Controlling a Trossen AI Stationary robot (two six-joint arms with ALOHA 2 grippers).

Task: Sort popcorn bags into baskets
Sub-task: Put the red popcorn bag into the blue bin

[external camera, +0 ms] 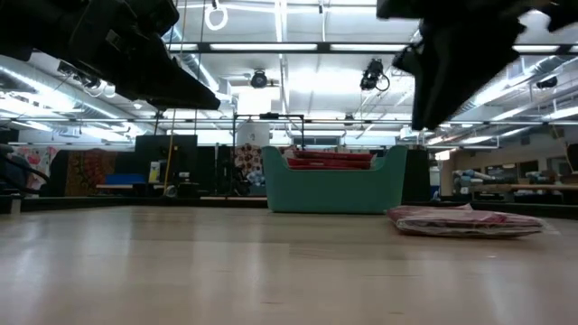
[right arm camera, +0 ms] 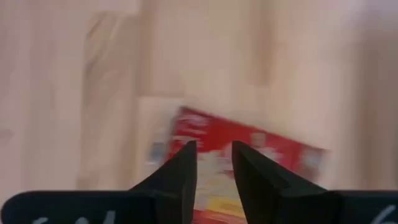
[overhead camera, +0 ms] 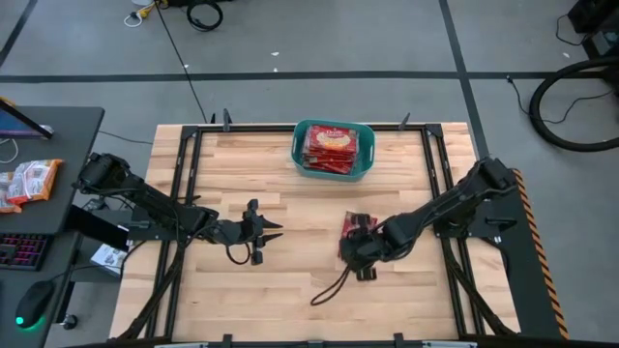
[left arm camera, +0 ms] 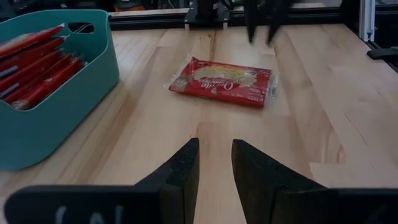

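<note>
A teal basket (overhead camera: 299,147) stands near the table's far edge and holds several red popcorn bags (overhead camera: 332,147) stacked flat. It also shows in the low view as the basket (external camera: 334,191) and in the left wrist view as the basket (left arm camera: 59,118). One red bag (overhead camera: 356,224) lies flat on the wood right of centre, seen as the bag (left arm camera: 224,81) and the bag (external camera: 465,220). My right gripper (right arm camera: 214,155) hangs above this bag, pointing down, fingers a little apart and clear of it. My left gripper (left arm camera: 214,155) waits left of centre, level, narrowly open, facing the bag.
A dark cord (overhead camera: 334,282) loops above the wood from the right gripper. Black frame rails (overhead camera: 184,184) run along the table's left and right sides. A side desk on the left carries more packets (overhead camera: 27,182), a keyboard and a mouse.
</note>
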